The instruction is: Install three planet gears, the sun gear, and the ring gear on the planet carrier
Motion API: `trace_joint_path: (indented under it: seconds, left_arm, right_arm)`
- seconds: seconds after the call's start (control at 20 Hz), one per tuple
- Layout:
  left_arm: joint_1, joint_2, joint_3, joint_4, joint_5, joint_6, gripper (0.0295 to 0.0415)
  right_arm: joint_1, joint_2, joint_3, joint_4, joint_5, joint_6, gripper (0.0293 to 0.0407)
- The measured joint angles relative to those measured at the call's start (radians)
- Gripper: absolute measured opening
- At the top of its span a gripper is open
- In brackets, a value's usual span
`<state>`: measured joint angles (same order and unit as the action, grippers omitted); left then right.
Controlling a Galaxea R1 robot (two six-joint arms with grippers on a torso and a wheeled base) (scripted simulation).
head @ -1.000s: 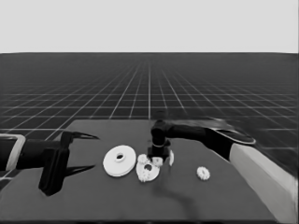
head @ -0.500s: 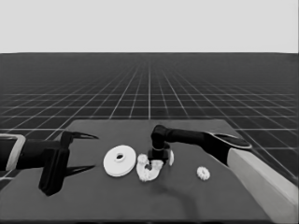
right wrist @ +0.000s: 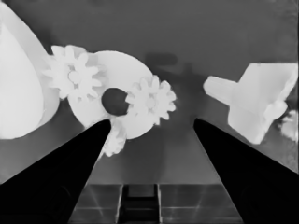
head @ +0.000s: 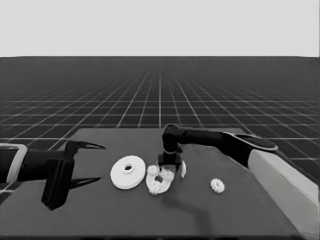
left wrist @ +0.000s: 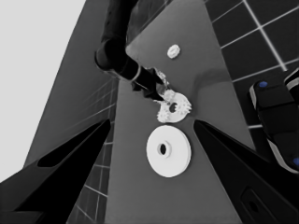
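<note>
We log the smaller round part at desk centre, carrying three gears. Right tool hovers above it, fingers apart, empty. Larger round part at its 9 o'clock; fourth gear at 3 o'clock. Left tool parked, open.

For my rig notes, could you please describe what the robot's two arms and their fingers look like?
Both arms are black near the gripper and pale grey farther back. The left gripper and the right gripper each carry two long, pointed black fingers, seen as dark wedges in the wrist views. No cables or markings are visible.
</note>
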<state>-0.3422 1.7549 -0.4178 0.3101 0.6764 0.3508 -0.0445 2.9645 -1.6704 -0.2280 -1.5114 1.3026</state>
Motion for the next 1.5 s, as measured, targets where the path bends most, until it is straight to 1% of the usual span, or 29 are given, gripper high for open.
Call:
trace_joint_path:
  seconds: [0.05,0.15,0.4,0.45,0.5,0.55,0.65,0.9,0.95,1.0,1.05,1.15,1.4,1.5]
  left_arm:
    - [0.000,0.000,0.000,0.000,0.000,0.000,0.0385]
    - [0.000,0.000,0.000,0.000,0.000,0.000,0.0385]
    - [0.000,0.000,0.000,0.000,0.000,0.000,0.0385]
    - [0.000,0.000,0.000,0.000,0.000,0.000,0.0385]
    - [0.000,0.000,0.000,0.000,0.000,0.000,0.0385]
    - [0.000,0.000,0.000,0.000,0.000,0.000,0.0385]
    - [0.000,0.000,0.000,0.000,0.000,0.000,0.0385]
    - [0.000,0.000,0.000,0.000,0.000,0.000,0.0385]
    - [0.000,0.000,0.000,0.000,0.000,0.000,0.0385]
    - [0.000,0.000,0.000,0.000,0.000,0.000,0.0385]
    - [0.000,0.000,0.000,0.000,0.000,0.000,0.0385]
    - [0.000,0.000,0.000,0.000,0.000,0.000,0.0385]
    - [0.000,0.000,0.000,0.000,0.000,0.000,0.0385]
    - [0.000,0.000,0.000,0.000,0.000,0.000,0.0385]
  right_arm:
    - [0.025,-0.003,0.011,0.022,-0.007,0.007,0.0385]
    - [0.046,-0.004,0.018,0.042,-0.012,0.011,0.0385]
    - [0.056,-0.005,0.020,0.053,-0.015,0.012,0.0385]
    - [0.058,-0.232,0.339,0.054,-0.017,0.033,0.0385]
    - [0.059,-0.449,0.457,0.058,-0.009,-0.026,0.0385]
    - [0.061,-0.565,0.475,0.063,0.003,-0.104,0.0385]
    - [0.063,-0.656,0.459,0.070,0.017,-0.198,0.0385]
    - [0.064,-0.690,0.442,0.075,0.024,-0.249,0.0385]
    - [-0.021,-0.676,0.409,-0.003,0.072,-0.262,0.0385]
    - [-0.079,-0.662,0.378,-0.046,0.103,-0.273,0.0385]
    - [-0.110,-0.652,0.354,-0.069,0.122,-0.281,0.0385]
    - [-0.137,-0.640,0.329,-0.089,0.141,-0.289,0.0385]
    - [-0.149,-0.635,0.316,-0.099,0.150,-0.294,0.0385]
    - [-0.149,-0.634,0.316,-0.099,0.151,-0.294,0.0314]
